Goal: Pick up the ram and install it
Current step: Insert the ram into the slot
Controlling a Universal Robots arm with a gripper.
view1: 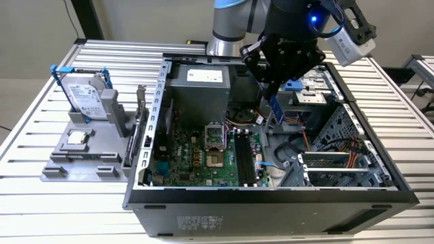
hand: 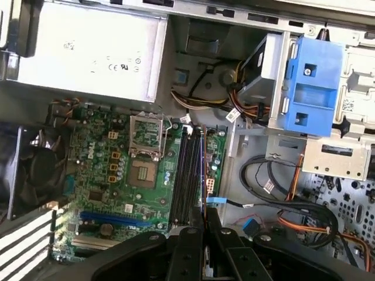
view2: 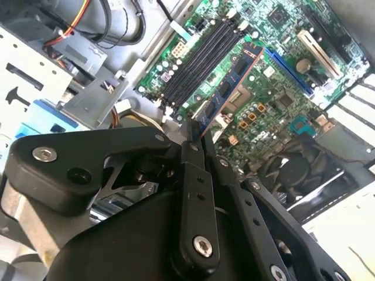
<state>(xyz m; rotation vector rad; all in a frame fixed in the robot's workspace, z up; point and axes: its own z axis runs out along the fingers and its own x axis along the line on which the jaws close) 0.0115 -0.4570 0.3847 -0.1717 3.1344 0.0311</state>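
My gripper (view1: 271, 92) hangs over the open computer case (view1: 271, 195), shut on the ram (view1: 275, 109), a narrow blue stick with dark chips that points down from the fingers. In the second wrist view the ram (view2: 231, 88) juts out from the gripper (view2: 196, 140) above the motherboard, beside the black memory slots (view2: 202, 58) and apart from them. The first wrist view has the ram (hand: 203, 175) edge-on, in line with the slots (hand: 188, 175) below the gripper (hand: 204, 225).
A silver hard drive in a blue frame (view1: 85, 99) and an upright card with a metal bracket (view1: 140, 114) stand on a grey fixture at the exterior view's left. Inside the case are the power supply (view1: 196, 91), a blue drive caddy (hand: 310, 82) and loose cables (hand: 293, 193).
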